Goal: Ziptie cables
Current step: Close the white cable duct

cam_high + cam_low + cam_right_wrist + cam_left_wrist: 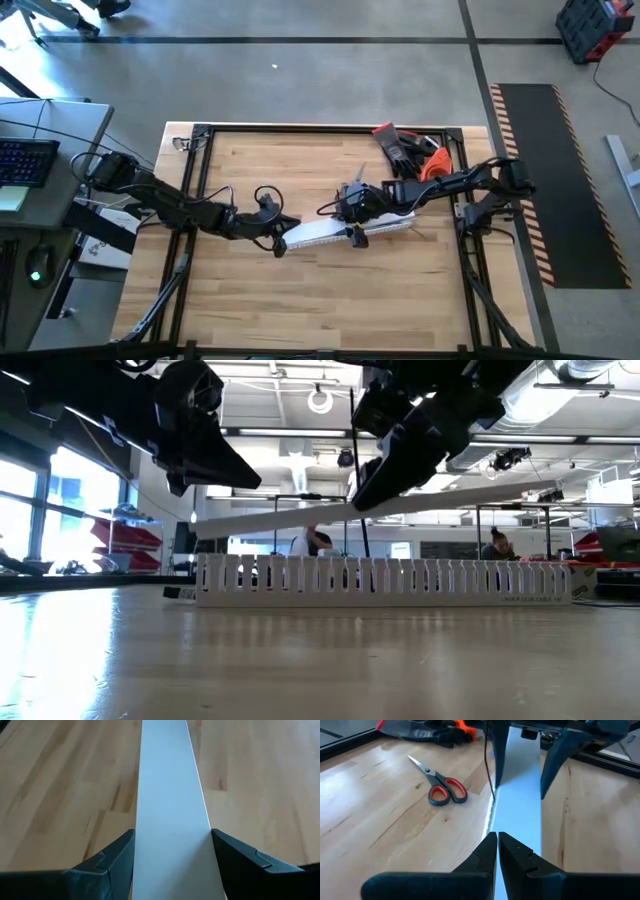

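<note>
**White strip held above the slotted duct, cables not yet tied**

While the right end effector (pixel 172 850) holds the flat white strip (pixel 167 785) across its width, fingers set apart on the two long edges, the strip hangs in the air over the white slotted duct (pixel 385 582), tilted so that one end sits lower than the other. From where I stand, the duct is the thing to steer by: it lies on the wooden worktop (pixel 300 300) near its middle. The left end effector (pixel 498 852) is pinched shut at the strip's other end, its tips together with nothing I can make out between them; whether they touch the strip I can't say.

The cables are hard to pick out. A thin dark wire (pixel 489 765) stands up out of the duct, past one edge of the strip, and a dark loop (pixel 268 196) sits just beside the duct's left-arm end. Red-handled scissors (pixel 442 787) lie well off to one side of the duct, with gloves (pixel 405 148) beyond them at the worktop's edge.

To my eye, the strip is being moved clear or set over the duct before any tying. Doing it well means keeping the strip level and parallel to the duct, going slowly so the thin wires aren't dragged out of the slots, and letting the left arm steady the free end instead of pushing it sideways.
</note>
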Motion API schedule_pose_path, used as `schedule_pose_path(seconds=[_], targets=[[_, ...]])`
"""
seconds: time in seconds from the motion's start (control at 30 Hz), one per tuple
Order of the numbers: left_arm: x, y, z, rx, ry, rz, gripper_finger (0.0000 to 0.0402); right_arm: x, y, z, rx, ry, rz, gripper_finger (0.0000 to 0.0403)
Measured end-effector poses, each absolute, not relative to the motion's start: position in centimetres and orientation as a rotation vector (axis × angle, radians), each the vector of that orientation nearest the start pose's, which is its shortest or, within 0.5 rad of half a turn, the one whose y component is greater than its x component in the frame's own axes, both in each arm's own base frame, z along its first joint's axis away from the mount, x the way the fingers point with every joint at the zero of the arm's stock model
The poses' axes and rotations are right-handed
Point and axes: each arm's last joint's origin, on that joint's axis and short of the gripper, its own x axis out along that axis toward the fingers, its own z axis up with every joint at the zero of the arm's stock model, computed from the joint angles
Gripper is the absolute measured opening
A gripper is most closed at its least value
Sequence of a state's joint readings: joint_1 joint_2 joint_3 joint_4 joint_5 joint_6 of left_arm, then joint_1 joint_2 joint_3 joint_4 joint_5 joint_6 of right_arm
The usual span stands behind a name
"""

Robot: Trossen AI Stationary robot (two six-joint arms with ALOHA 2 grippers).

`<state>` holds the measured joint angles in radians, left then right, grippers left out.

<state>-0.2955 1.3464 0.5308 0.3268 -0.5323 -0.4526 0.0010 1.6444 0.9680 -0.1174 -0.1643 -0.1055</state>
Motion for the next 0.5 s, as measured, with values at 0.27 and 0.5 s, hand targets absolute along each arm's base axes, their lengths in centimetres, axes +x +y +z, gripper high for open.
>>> schedule_pose_path(seconds=[0.27, 0.5], targets=[[24.7, -6.0, 17.9, -0.251, 0.394, 0.332, 0.0000, 34.1, 1.0, 17.3, -0.036, 0.836, 0.209, 0.0212], [24.7, -6.0, 17.9, -0.257, 0.396, 0.334, 0.0000, 34.1, 0.8, 17.3, -0.057, 0.834, 0.177, 0.0212]])
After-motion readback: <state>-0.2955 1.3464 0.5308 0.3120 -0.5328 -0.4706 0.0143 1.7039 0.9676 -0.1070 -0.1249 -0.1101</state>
